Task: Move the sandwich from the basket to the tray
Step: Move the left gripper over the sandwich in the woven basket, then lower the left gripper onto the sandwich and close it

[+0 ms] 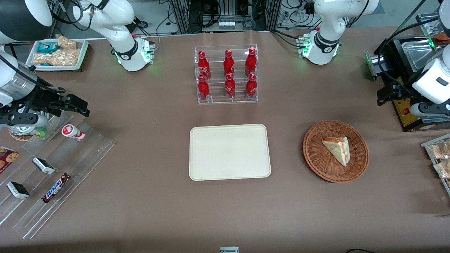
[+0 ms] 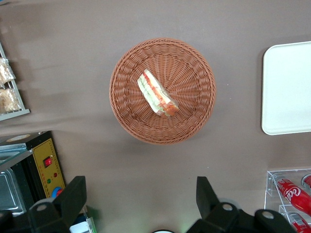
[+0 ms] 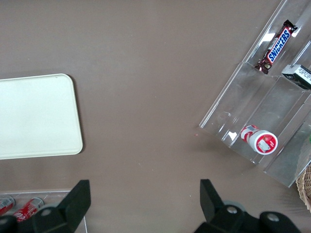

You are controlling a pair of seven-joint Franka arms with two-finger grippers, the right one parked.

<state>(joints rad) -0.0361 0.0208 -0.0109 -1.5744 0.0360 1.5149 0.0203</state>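
Left wrist view: jaws (image 2: 141,194) spread above basketed sandwich (image 2: 156,92).

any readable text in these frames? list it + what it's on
"SNICKERS": on the candy bar in the clear stepped rack.
"Coca" (partial script logo): on a red bottle in the bottle rack.
Labels on the black-and-white packets and the small red-and-white bottle: too small to read.
The sandwich, basket and tray carry no text.
The hand hangs open above the table near the basket.

Brown table (image 1: 147,211), tray (image 1: 230,151), basket (image 1: 316,161), bottle rack (image 1: 226,100), claw (image 2: 141,194) above.
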